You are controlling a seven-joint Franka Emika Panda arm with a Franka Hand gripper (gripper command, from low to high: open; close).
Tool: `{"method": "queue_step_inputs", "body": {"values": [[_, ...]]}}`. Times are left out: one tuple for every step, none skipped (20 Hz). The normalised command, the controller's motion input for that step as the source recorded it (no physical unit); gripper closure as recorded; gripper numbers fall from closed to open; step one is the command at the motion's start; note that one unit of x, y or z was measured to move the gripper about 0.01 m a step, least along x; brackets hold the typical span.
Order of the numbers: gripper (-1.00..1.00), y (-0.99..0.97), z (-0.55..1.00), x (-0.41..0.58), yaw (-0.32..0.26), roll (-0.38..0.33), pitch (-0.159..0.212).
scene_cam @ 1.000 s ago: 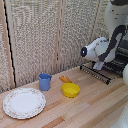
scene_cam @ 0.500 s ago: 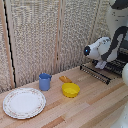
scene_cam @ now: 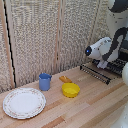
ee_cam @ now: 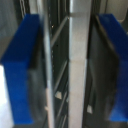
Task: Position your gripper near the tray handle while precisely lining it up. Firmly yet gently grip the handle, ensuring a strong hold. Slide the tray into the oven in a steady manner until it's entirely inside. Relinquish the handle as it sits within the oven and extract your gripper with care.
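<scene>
The tray (scene_cam: 111, 68), a dark wire rack, juts out over the table at the exterior view's right. Its handle (scene_cam: 93, 73) is the thin rail along the front edge. The white arm reaches down to it, and my gripper (scene_cam: 103, 64) sits over the rack's bars. In the wrist view my gripper (ee_cam: 67, 70) straddles the pale handle rail (ee_cam: 79, 65). Both blue pads (ee_cam: 21, 65) are closed on the rail, so the jaws are gripping it. The oven (scene_cam: 124, 52) is mostly cut off at the right edge behind the arm.
On the wooden table stand a blue cup (scene_cam: 45, 81), a yellow bowl (scene_cam: 70, 90), a small orange item (scene_cam: 65, 79) and a round patterned plate (scene_cam: 23, 102). A woven screen (scene_cam: 45, 35) closes the back.
The arm has shifted over the last second and stays at the rack's front edge. Nothing on the table has moved.
</scene>
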Motion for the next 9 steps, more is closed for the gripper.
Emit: {"method": "queue_step_inputs", "body": {"values": [[-1.0,0.07,0.3,0.057,0.004,0.05,0.0],[-1.0,0.1,0.35,0.109,0.0,0.083,0.0],[-1.0,0.14,0.49,0.08,0.0,0.11,0.0],[-1.0,0.2,0.55,0.189,0.0,0.101,0.023],[-1.0,0.18,0.6,0.246,0.0,0.103,0.038],[-1.0,0.15,0.65,0.294,0.0,0.108,0.059],[-1.0,0.18,0.67,0.326,0.0,0.092,0.075],[-1.0,0.1,0.67,0.36,-0.009,0.108,0.075],[-1.0,0.02,0.52,0.426,-0.076,0.145,0.08]]}}
